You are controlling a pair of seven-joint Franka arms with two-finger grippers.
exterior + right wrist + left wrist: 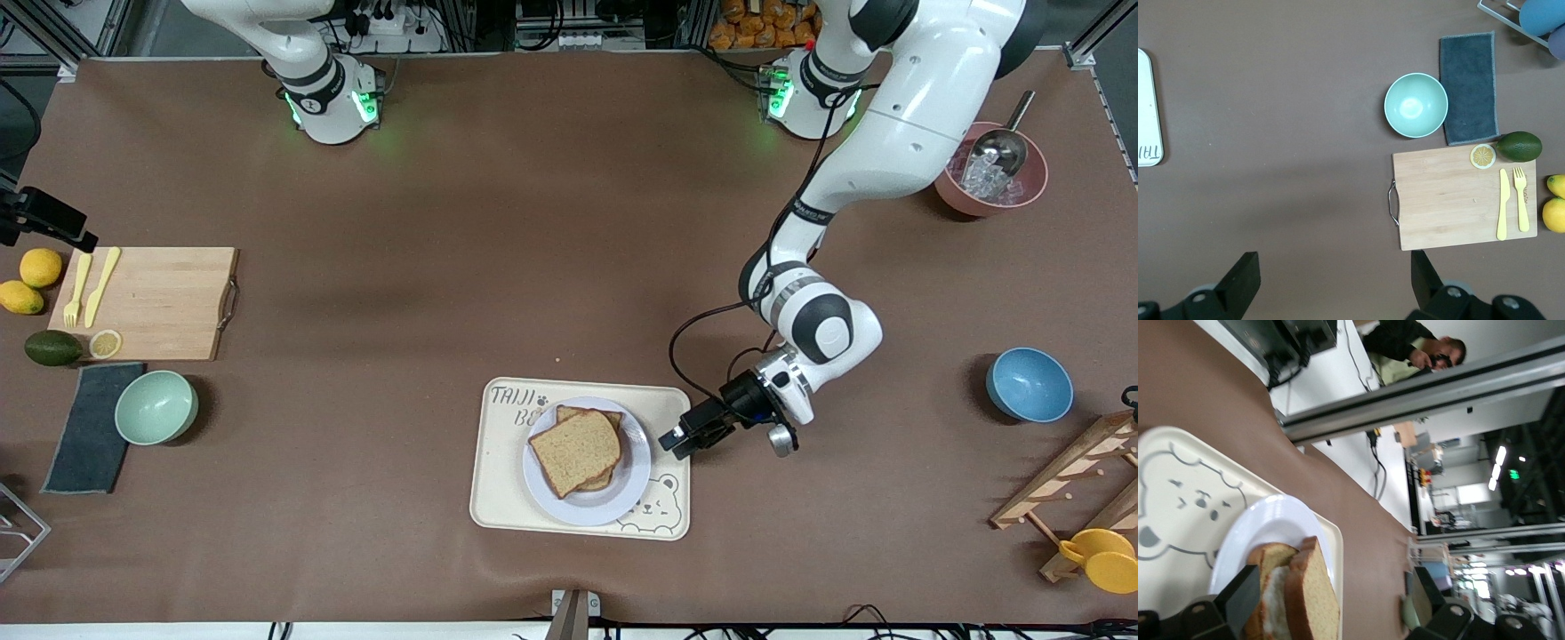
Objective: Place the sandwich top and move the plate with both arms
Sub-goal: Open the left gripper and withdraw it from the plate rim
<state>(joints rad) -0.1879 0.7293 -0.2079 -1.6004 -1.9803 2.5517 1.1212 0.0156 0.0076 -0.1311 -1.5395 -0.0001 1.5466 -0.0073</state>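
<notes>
The sandwich top [576,449] lies on a lower slice with white egg [1275,608], both on the lavender-white plate [613,500]. The plate sits on the cream bear tray [498,502]. My left gripper [677,438] is open and empty, low at the tray's edge toward the left arm's end, pointing at the plate. In the left wrist view the gripper [1333,581] frames the sandwich top [1315,593], the plate [1265,520] and the tray [1178,487]. My right gripper [1333,261] is open and empty, high over bare table; it is at the left edge of the front view.
A wooden cutting board [151,302] with a yellow fork and knife, a mint bowl [156,406] and a dark cloth [89,427] lie at the right arm's end. A blue bowl [1029,384], a pink bowl of ice [991,182] and a wooden rack [1076,480] stand at the left arm's end.
</notes>
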